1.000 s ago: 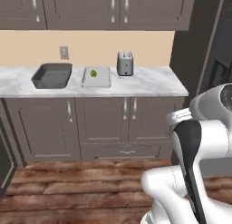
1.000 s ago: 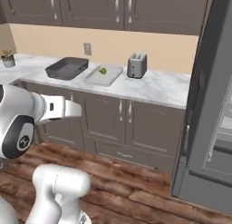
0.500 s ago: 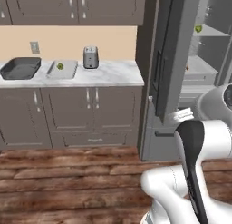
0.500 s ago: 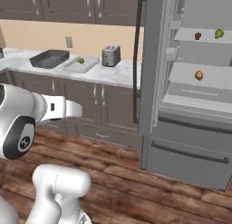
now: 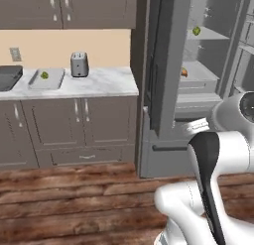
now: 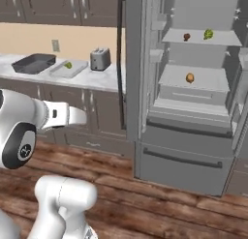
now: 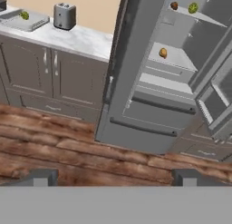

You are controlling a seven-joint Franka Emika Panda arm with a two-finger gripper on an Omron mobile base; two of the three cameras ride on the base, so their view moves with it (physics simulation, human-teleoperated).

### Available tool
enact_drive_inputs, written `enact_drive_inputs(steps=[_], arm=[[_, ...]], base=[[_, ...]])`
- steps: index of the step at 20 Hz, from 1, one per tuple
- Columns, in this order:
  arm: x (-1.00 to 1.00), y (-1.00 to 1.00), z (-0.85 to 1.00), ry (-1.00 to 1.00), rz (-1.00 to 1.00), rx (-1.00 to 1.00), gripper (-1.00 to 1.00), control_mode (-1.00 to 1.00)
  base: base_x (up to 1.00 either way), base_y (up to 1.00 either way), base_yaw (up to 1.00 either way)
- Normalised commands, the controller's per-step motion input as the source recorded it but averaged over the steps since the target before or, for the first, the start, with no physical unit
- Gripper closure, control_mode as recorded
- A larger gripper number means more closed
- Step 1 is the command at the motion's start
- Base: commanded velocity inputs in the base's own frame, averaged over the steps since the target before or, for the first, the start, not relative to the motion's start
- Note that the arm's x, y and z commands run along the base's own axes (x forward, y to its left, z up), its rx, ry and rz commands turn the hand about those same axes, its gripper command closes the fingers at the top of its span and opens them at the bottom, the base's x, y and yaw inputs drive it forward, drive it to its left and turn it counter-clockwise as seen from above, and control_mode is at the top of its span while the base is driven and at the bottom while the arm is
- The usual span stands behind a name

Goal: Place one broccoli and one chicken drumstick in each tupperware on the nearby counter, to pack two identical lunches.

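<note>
- Gripper point(image 7: 115, 175), hand view: fingers point(image 7: 43, 177) standing spread wide, nothing btwn them, touching nothing; tips hanging over wood floor point(image 7: 54, 150) in front of fridge point(image 6: 193, 112).
- Fridge door point(image 5: 161, 60) standing open, edge-on btwn the counter point(image 5: 94, 85) and the fridge shelves.
- One broccoli point(image 6: 208, 34) sitting on top fridge shelf point(image 6: 201, 38), toward its right edge; darker brown chicken drumstick point(image 6: 187, 37) lying just left of it on same shelf, apart from it.
- Golden-orange chicken drumstick point(image 6: 190, 78) resting on the shelf below point(image 6: 189, 81), abt mid-shelf.
- Second broccoli point(image 5: 44, 75) lying in the pale grey tupperware point(image 5: 47, 79) on the counter, left of the toaster point(image 5: 79, 64); looks near the tray's middle.
- Dark grey tupperware point(image 6: 33, 63) sitting further left on the counter, beside the pale one; contents can't be told.
- Toaster standing near the counter's back edge, btwn pale tray and counter's right end.
- Counter's right end running up against the fridge side; open door partly blocking the line from counter to shelves.
- Wall outlet point(image 5: 15, 54) showing on the backsplash above the trays; dark cabinets point(image 5: 74, 130) w/ silver handles below the counter.
- Robot's white arm point(image 5: 218, 159) filling lower right of left base view, well apart from counter and shelves.
</note>
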Motion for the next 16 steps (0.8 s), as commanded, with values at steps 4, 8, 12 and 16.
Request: enact_drive_inputs(steps=[4,8,12,16], arm=[[0.0,0.0,0.0,0.0,0.0,0.0,-1.0,1.0],[0.0,0.0,0.0,0.0,0.0,0.0,-1.0,1.0],[0.0,0.0,0.0,0.0,0.0,0.0,-1.0,1.0],[0.0,0.0,0.0,0.0,0.0,0.0,-1.0,1.0]], base=[[0.03,-1.0,-0.19],[0.12,-1.0,-0.24],[0.47,-0.96,-0.12],[0.88,-0.74,-0.06]])
